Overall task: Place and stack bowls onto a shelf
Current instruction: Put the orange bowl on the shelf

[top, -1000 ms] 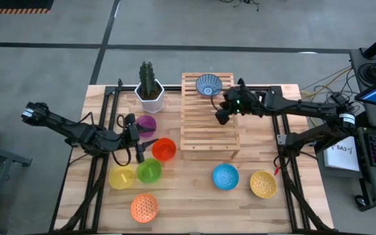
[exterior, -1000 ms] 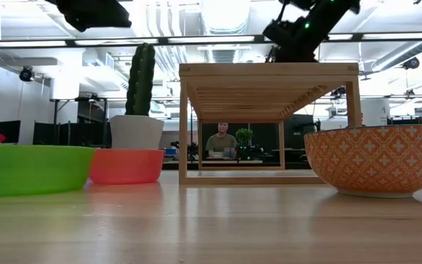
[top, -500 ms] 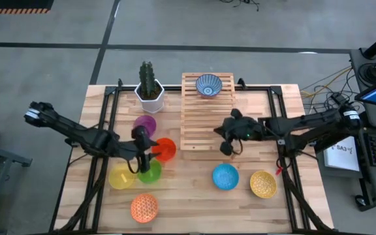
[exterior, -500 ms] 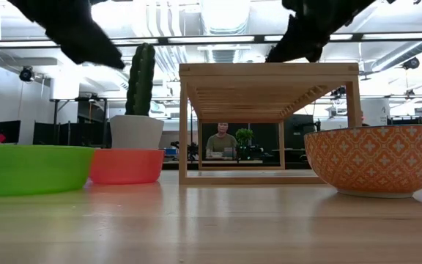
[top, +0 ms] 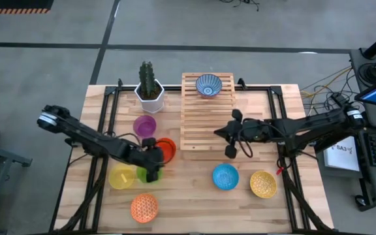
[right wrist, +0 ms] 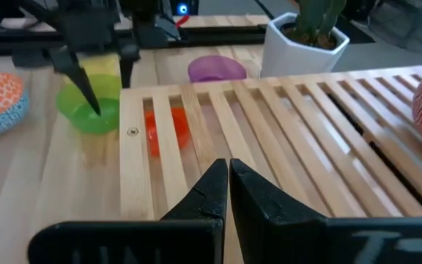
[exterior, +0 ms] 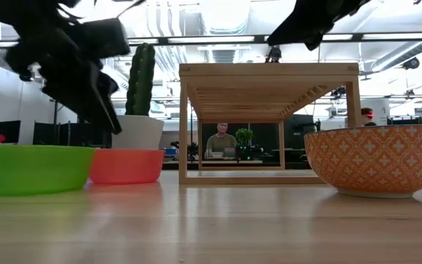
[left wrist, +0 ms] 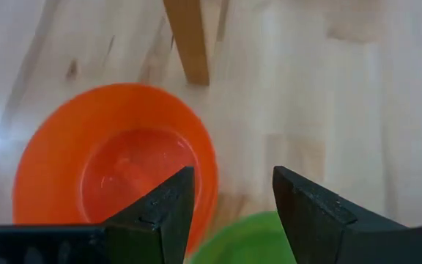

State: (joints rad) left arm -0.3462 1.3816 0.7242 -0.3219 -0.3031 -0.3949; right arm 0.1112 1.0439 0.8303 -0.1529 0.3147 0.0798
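L gripper (top: pixel 151 171) hangs over the green bowl (top: pixel 149 173) w/ fingers spread and empty, red-orange bowl (left wrist: pixel 116 172) just beside, yellow bowl (top: pixel 121 177) on the other side. R gripper (top: pixel 230 142), fingers pressed together w/ nothing between, sits at the front-right edge of the shelf (top: pixel 198 117), where only the blue-white patterned bowl (top: pixel 208 84) stands, at the back.

Risk, as judged: green and red-orange rims nearly touch, so a finger dropping between them could nudge the wrong bowl or clip both; smooth glossy walls may slip from a shallow pinch.

Bowls look like slick plastic, round and shallow; lattice-patterned orange bowl (exterior: pixel 378 160) matte. Shelf: pale wood slats w/ gaps, on thin legs.
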